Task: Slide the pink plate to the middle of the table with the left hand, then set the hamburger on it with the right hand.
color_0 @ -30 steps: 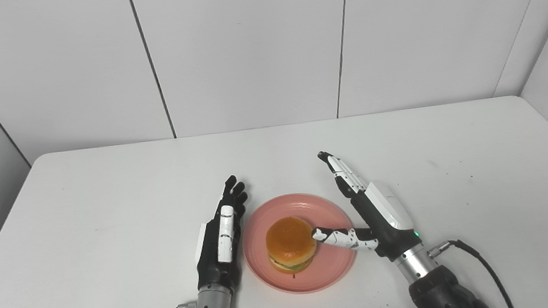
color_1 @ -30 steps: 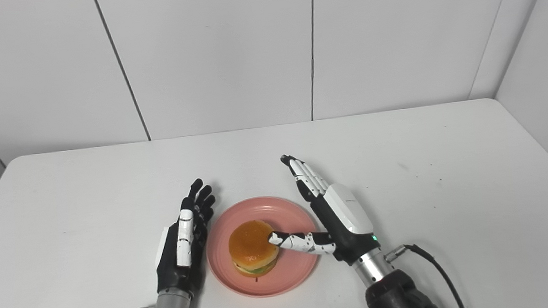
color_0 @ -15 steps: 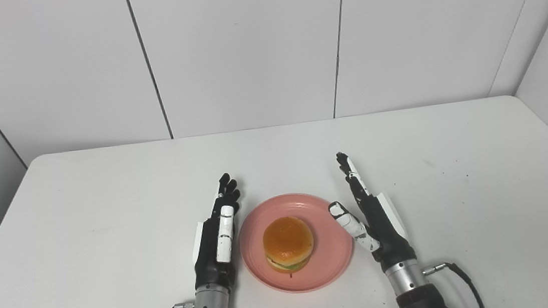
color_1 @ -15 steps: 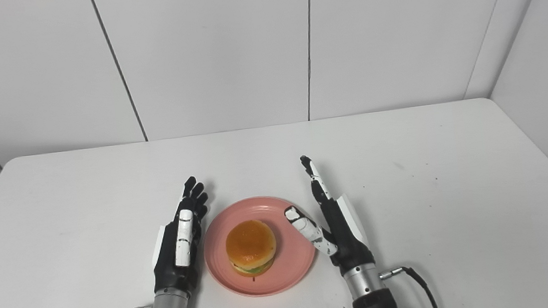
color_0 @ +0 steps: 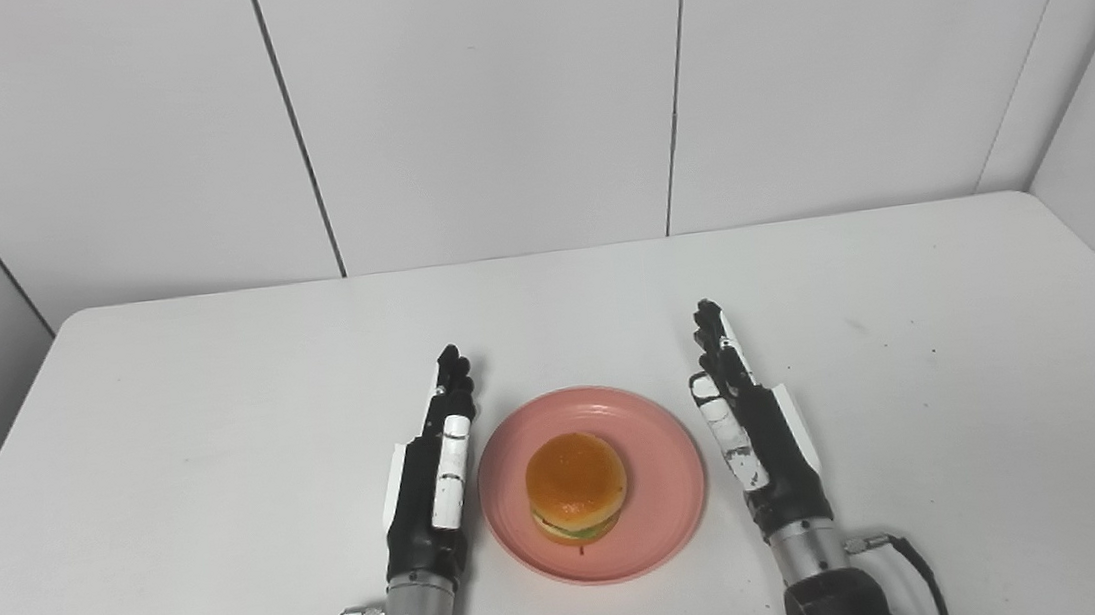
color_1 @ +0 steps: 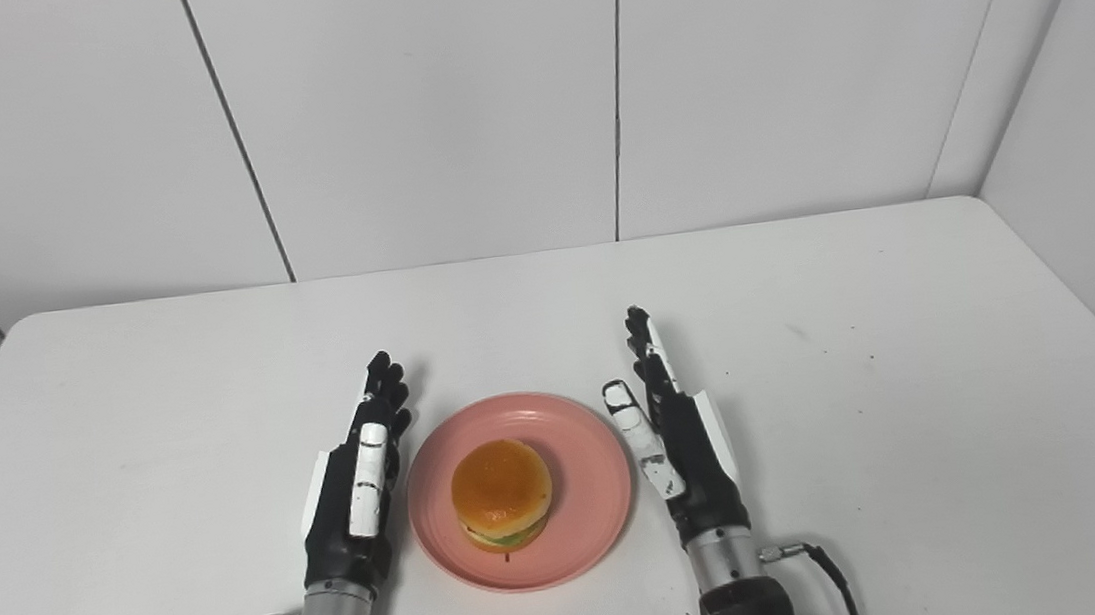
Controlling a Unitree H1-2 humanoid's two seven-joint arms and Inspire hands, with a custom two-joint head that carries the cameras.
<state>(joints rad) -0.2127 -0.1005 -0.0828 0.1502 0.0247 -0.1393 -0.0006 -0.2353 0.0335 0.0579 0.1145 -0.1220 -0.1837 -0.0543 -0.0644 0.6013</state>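
The pink plate [color_0: 660, 482] lies on the white table near its front middle, and the hamburger [color_0: 577, 486] stands upright on it, slightly left of the plate's centre. My left hand [color_0: 433, 474] rests edge-on just left of the plate, fingers straight and pointing away from me, holding nothing. On the plate's right side my right hand [color_0: 755, 428] stands the same way, fingers extended, thumb alongside, empty and apart from the hamburger. In the right eye view the hamburger [color_1: 502, 494] sits between the left hand [color_1: 354, 487] and the right hand [color_1: 677, 436].
The white table [color_0: 215, 400] stretches to white wall panels at the back; side walls close in on the left and right. Thin cables trail from both wrists near the front edge.
My right hand let go of the hamburger, drew back to the right off the plate and drew in its thumb. The left hand barely moved. The hamburger stays on the plate.
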